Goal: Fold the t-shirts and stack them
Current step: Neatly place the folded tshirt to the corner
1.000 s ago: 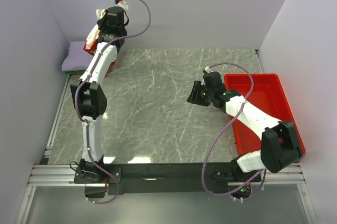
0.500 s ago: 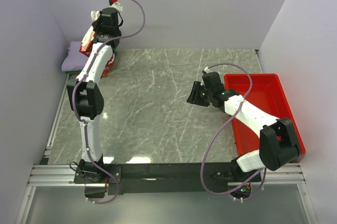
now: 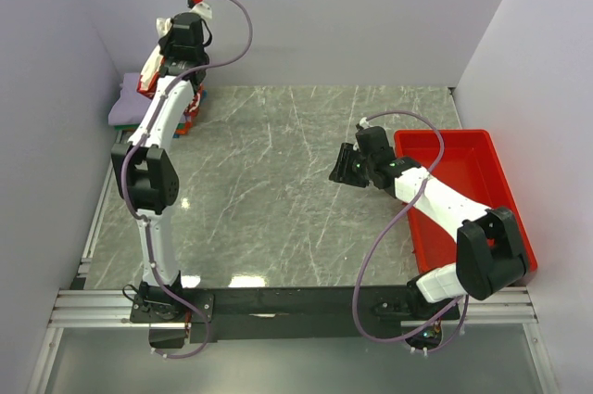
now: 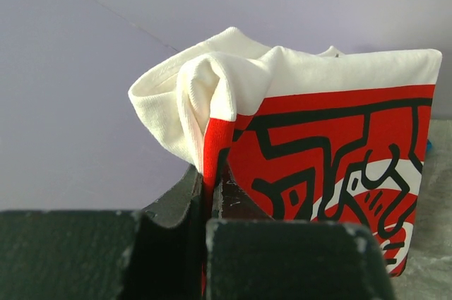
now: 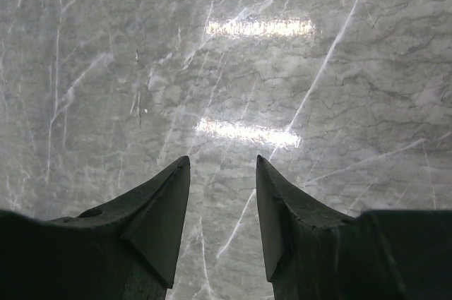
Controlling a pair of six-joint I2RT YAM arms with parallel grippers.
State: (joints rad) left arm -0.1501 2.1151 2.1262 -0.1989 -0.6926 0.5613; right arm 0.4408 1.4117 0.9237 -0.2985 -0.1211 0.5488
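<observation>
My left gripper (image 4: 209,181) is shut on the folded white t-shirt (image 4: 311,116), pinching its edge beside the red print with black line figures. In the top view that gripper (image 3: 151,81) is raised at the far left corner, and the white and red shirt (image 3: 148,74) hangs from it over a stack of folded t-shirts (image 3: 124,107) whose top one is lavender. My right gripper (image 5: 222,166) is open over bare marble with nothing between its fingers. From above it (image 3: 342,165) hovers just left of the red tray.
A red plastic tray (image 3: 491,148) lies along the right side of the marble table (image 3: 269,190). Lilac walls close the left, back and right. A black rail runs along the near edge by the arm bases.
The left arm has carried the white shirt a little further left, toward the lavender stack. The right arm has stayed put.
</observation>
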